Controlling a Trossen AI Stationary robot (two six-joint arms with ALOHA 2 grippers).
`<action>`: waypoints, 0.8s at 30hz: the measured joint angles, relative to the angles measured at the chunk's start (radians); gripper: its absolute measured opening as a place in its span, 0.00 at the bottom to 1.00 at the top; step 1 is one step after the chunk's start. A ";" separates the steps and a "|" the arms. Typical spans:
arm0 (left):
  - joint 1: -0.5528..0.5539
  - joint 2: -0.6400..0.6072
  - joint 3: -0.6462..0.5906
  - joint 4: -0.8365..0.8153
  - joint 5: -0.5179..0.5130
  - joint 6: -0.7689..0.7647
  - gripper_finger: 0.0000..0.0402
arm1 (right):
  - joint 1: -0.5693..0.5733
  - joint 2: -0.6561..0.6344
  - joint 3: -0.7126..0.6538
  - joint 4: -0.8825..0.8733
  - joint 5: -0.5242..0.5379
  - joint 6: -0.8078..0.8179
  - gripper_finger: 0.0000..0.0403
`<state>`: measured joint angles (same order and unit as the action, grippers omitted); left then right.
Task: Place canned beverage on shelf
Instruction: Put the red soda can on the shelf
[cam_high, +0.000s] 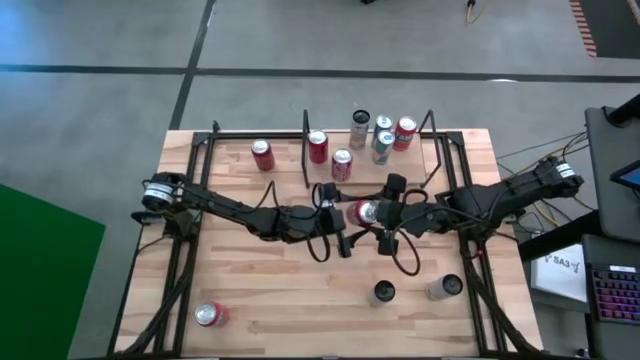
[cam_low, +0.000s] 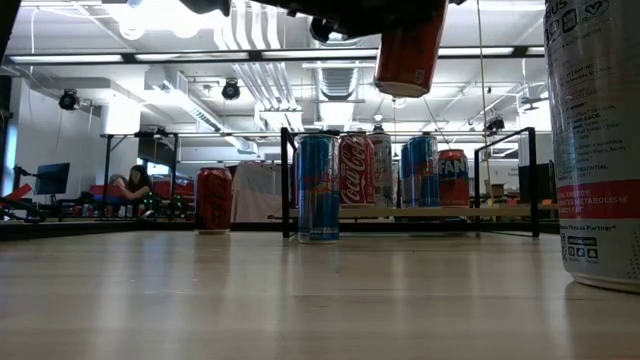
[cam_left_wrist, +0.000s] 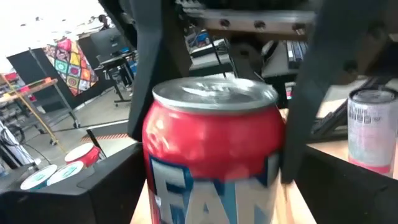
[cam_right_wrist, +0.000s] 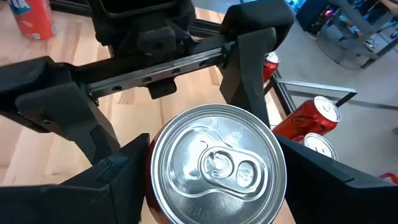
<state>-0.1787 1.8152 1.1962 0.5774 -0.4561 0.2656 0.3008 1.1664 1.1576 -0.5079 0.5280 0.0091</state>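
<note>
A red canned beverage (cam_high: 363, 212) hangs in the air over the middle of the table, seen high up in the low view (cam_low: 410, 50). My right gripper (cam_high: 374, 214) reaches it from the table's right and is shut on it. My left gripper (cam_high: 350, 217) comes from the left and is open, its fingers standing on either side of the can (cam_left_wrist: 214, 155); bare wood shows between one finger (cam_left_wrist: 348, 186) and the can. The shelf (cam_high: 425, 158), a small wood board in a black frame, stands at the far middle with several cans on it (cam_low: 440, 212). My right gripper pinches the can's upper side wall (cam_right_wrist: 152, 186) between its two fingers (cam_right_wrist: 317, 177), one on each side just below the rim. It comes from the table's right, slanting down. The can is lifted clear of the table, roughly upright, top up.
On the table stand a red can (cam_high: 262, 155) at the far left and two cans (cam_high: 383, 293), (cam_high: 444, 288) at the near right; another red can (cam_high: 211, 315) stands at the near left. The silver can (cam_low: 592, 140) looms close in the low view.
</note>
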 joint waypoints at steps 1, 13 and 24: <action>-0.001 -0.001 0.000 -0.005 0.000 0.008 0.90 | 0.000 -0.007 0.000 -0.006 -0.003 0.000 0.69; -0.009 -0.125 -0.078 -0.076 -0.003 0.027 0.91 | -0.102 -0.116 0.000 -0.269 -0.012 0.062 0.69; -0.013 -0.326 -0.223 -0.040 -0.005 -0.024 0.91 | -0.382 -0.257 -0.127 -0.307 -0.233 -0.013 0.69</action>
<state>-0.1914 1.4892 0.9732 0.5371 -0.4612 0.2413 -0.0808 0.9091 1.0305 -0.8146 0.2951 -0.0042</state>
